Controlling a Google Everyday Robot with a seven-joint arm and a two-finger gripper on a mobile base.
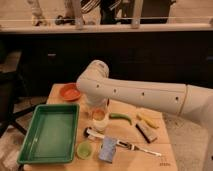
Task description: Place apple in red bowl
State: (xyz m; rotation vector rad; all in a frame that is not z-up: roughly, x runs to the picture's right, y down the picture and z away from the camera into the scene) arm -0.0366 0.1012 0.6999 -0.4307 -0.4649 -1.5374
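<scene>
The apple (99, 114) is a small reddish-orange round fruit near the middle of the wooden table, hanging in the air at my gripper, above a white cup (100, 124). My gripper (96, 104) hangs from the big white arm (140, 95) and sits right above the apple, mostly hidden by the arm's wrist. Whether it touches the apple I cannot tell. The red bowl (70, 91) is a bright orange-red shallow bowl at the table's back left, just left of the arm and apart from the apple.
A green tray (50, 132) fills the table's left side. A flat pale green round piece (84, 149), a blue sponge (107, 148) and a white long-handled tool (125, 145) lie at the front. A green pepper (121, 118), a yellow piece (147, 120) and a brown bar (146, 131) lie to the right.
</scene>
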